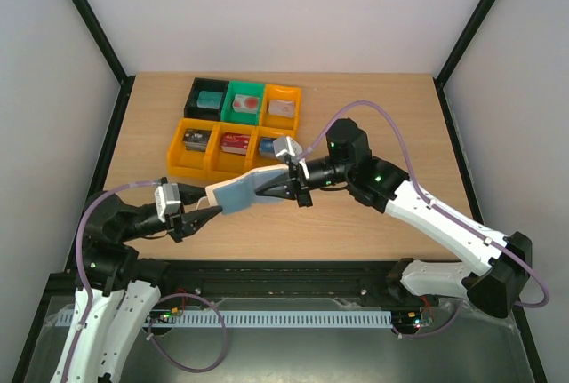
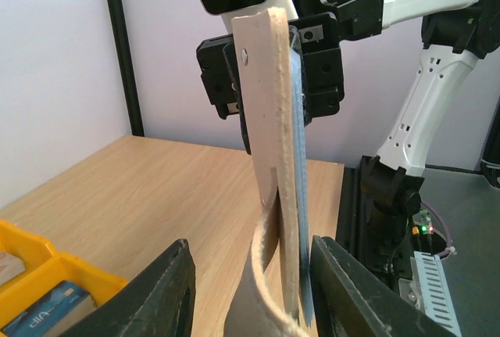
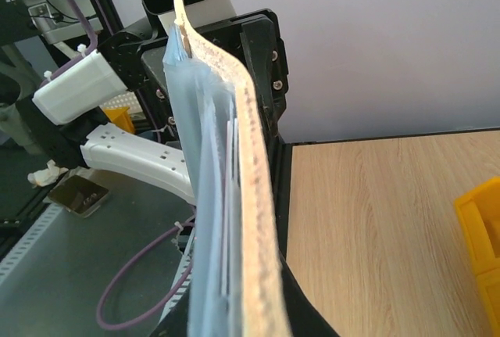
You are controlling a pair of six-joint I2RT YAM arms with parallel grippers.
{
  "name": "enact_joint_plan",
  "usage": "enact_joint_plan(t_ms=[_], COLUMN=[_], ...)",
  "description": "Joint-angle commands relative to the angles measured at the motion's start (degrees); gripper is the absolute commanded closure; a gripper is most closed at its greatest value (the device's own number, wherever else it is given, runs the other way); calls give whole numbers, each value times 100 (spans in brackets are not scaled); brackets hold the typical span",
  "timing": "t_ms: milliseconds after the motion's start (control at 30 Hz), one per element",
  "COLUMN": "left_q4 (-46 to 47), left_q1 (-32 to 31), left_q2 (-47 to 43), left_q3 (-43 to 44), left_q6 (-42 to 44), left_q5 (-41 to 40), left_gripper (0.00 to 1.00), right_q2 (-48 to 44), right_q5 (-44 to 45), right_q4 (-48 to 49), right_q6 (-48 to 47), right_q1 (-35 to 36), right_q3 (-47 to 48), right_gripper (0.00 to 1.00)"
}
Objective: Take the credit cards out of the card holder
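Observation:
The card holder [image 1: 238, 191], tan outside and grey-blue inside, hangs in the air between my two arms, above the table's near half. My right gripper [image 1: 290, 182] is shut on its far end. In the right wrist view the tan outside [image 3: 255, 196] and blue lining [image 3: 199, 196] run edge-on away from the camera. Thin pale edges [image 3: 230, 173] that look like credit cards sit between them. My left gripper [image 2: 254, 298] stands open around the holder's near end [image 2: 269, 118]. There is a gap to its left finger [image 2: 160, 290], and the right finger [image 2: 351, 290] is close to the blue edge.
Two rows of small bins stand at the back of the table. The far row is black [image 1: 194, 99], green [image 1: 229, 102] and orange [image 1: 298, 104], and an orange row [image 1: 176, 147] is nearer. Each bin holds a small card-like thing. An orange bin corner [image 2: 47, 274] shows at the left wrist view's lower left.

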Motion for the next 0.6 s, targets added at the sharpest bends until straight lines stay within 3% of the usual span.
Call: enact_joint_plan(t_ms=[0,167,333,567], left_q4=[-20,217,1134,1112], left_q1=[44,48,39,-47], left_q2=[34,53,-8,4], left_q3=[164,58,-324,-478], left_q6=[137,22,-775,-918], left_q5=[95,164,-246,-453], left_gripper=[57,57,61,68], right_q2=[-179,-193,-78,199], right_q5=[-226,-273,-297,-398], right_q4=[-182,-89,342,864], right_q6=[-189,-81,397,1015], right_q1=[-114,-125,-124,-112], right_q3=[226,218,158,122], right_gripper=[98,98,98,98])
